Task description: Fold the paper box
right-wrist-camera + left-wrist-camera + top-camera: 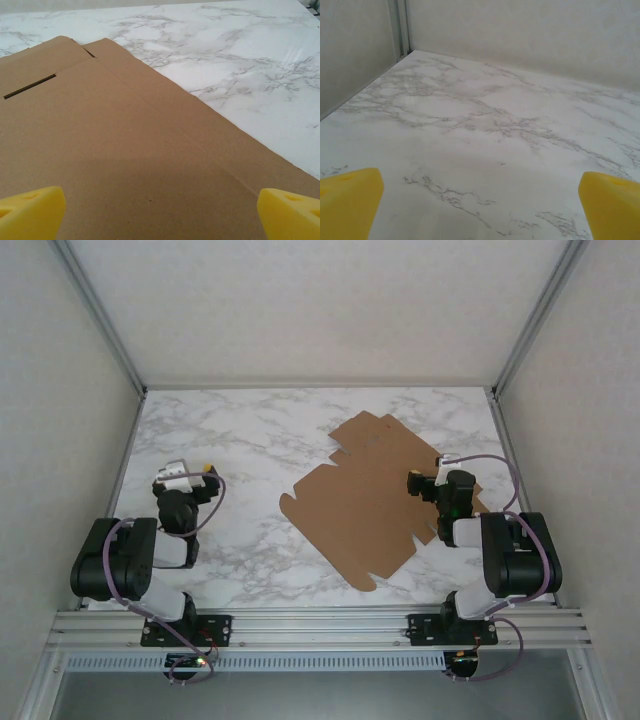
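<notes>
Paper box (375,495) lies flat and unfolded on the marble table (230,430), right of centre; no flap looks raised, so I'd say all the folding is left; right gripper (160,212) hangs over its near-right part, fingers spread wide; left gripper (480,210) sits well apart over bare marble, fingers likewise spread.

You face robot lab cell. Marble-pattern table (250,440) walled on far, left, right edges by plain white panels (320,300) in aluminium posts (98,315). Slotted aluminium rail (320,623) along near edge carries left arm (125,565), right arm (510,560) bolted side by side, purple cables (488,460) exposed.
</notes>
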